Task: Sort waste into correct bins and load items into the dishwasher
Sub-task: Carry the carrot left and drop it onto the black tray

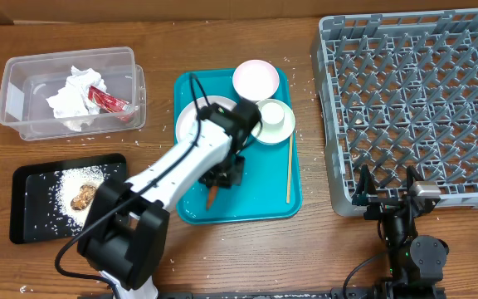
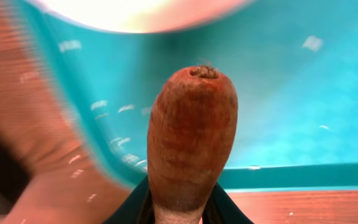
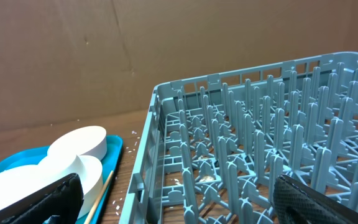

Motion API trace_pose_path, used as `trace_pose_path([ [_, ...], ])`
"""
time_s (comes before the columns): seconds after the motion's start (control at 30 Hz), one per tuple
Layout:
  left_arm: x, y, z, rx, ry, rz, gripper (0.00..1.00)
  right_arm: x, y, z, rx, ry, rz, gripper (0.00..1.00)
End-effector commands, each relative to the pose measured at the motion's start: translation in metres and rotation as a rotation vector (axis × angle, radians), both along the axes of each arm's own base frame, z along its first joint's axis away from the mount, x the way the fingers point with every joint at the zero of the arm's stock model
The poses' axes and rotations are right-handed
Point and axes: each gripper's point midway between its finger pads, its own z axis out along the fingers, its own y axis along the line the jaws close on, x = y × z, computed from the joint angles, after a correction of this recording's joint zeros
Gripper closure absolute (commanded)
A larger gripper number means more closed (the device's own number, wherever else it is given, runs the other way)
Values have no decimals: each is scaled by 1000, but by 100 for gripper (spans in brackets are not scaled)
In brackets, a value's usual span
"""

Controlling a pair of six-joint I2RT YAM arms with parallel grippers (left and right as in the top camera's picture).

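My left gripper [image 1: 222, 176] [image 2: 179, 211] is shut on the orange carrot-like stick [image 1: 212, 196] [image 2: 191, 137], low over the front left of the teal tray [image 1: 264, 199]. On that tray stand the white plate [image 1: 189, 124], the pink bowl [image 1: 256, 80] and a small pale bowl [image 1: 274, 120]. The clear tub [image 1: 15, 100] holds the white napkin [image 1: 73, 95] and the red wrapper [image 1: 106, 100]. The black tray [image 1: 36, 178] holds rice and the brown lump [image 1: 83, 198]. My right gripper [image 1: 386, 189] [image 3: 179, 202] is open and empty at the front left edge of the grey rack [image 1: 421, 100] [image 3: 260, 155].
A wooden chopstick [image 1: 290, 166] lies along the teal tray's right side and shows in the right wrist view [image 3: 101, 190]. Rice grains are scattered on the wooden table around the tray. A cardboard wall stands behind the table.
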Motion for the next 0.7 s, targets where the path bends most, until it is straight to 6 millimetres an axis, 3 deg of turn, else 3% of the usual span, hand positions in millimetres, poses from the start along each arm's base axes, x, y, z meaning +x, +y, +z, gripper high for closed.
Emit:
trace_pose_path([
  [0.0,28,41,22,85,-83,197,76,0,0,-2,-7,-4,-4,0],
  [0.17,37,109,33,92,-67,455,76,0,0,-2,-7,-4,-4,0],
  [0.43,25,215,34,11,-26,919,80,0,0,-2,-7,-4,-4,0],
  [0.53,16,247,33,13,-30,1050,80,0,0,-2,-7,-4,-4,0],
  [0.67,6,275,32,17,-38,1180,78,0,0,-2,-7,-4,-4,0],
])
